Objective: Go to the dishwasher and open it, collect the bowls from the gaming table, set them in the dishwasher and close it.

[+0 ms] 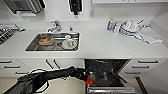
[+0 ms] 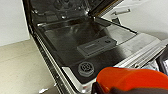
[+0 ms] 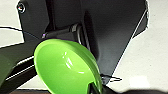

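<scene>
The dishwasher point(image 1: 107, 72) under the white counter stands open, its door point(image 2: 82, 42) folded down and its dark inside showing. My left arm reaches in from the left, and my left gripper point(image 1: 86, 78) is shut on an orange bowl point(image 1: 89, 80) held just over the door's left edge. That bowl point(image 2: 130, 78) looms large in the left wrist view above the door's inner panel. My right gripper point(image 3: 96, 88) is shut on the rim of a bright green bowl point(image 3: 65, 67), tilted and close to the camera. The gaming table is out of view.
A steel sink point(image 1: 32, 46) holding dishes lies in the counter, with a tap point(image 1: 55, 25) behind it. White dishes point(image 1: 130, 27), a bottle point(image 1: 110, 24) and a cloth point(image 1: 150, 35) sit at the back right. White drawers point(image 1: 10, 66) flank the dishwasher.
</scene>
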You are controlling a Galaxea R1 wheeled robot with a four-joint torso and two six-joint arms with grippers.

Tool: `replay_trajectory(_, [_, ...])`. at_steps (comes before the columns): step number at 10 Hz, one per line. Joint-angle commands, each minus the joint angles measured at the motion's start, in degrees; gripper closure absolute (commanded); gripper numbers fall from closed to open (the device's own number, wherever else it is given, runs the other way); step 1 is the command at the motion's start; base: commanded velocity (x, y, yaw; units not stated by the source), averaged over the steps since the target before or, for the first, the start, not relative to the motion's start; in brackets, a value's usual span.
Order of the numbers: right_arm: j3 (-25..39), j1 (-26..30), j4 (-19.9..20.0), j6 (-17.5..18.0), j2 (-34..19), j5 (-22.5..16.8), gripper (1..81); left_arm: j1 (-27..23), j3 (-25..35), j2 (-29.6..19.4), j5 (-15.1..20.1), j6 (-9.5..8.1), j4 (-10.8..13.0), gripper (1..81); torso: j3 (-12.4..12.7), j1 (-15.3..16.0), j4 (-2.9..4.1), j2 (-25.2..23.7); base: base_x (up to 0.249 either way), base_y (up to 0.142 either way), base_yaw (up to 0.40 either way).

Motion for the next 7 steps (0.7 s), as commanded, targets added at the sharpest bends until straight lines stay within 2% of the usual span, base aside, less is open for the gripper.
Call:
replay_trajectory(1, [0.9,-0.7,-0.2,0.1,-0.4,-3.9,81.1,-10.8,-1.6,5.7,4.0,-0.05,-1.3,81.1,0.0,0.0,0.00,0.0,0.000,0.000,0.000])
replay_trajectory(4, [1.0,-0.5,-0.2,0.1,-0.3,-3.9,81.1,-11.4,-1.6,9.6,2.4,-0.13,-1.0,81.1,0.0,0.0,0.00,0.0,0.000,0.000,0.000])
replay_trajectory(5, [1.0,-0.5,-0.1,0.1,-0.3,-3.9,81.1,-11.3,-0.1,9.6,-1.3,-0.13,-1.6,81.1,0.0,0.0,0.00,0.0,0.000,0.000,0.000])
replay_trajectory(7, [1.0,-0.5,-0.1,0.1,-0.3,-3.9,81.1,-11.3,2.2,10.0,-6.0,-0.22,-5.0,81.1,0.0,0.0,0.00,0.0,0.000,0.000,0.000])
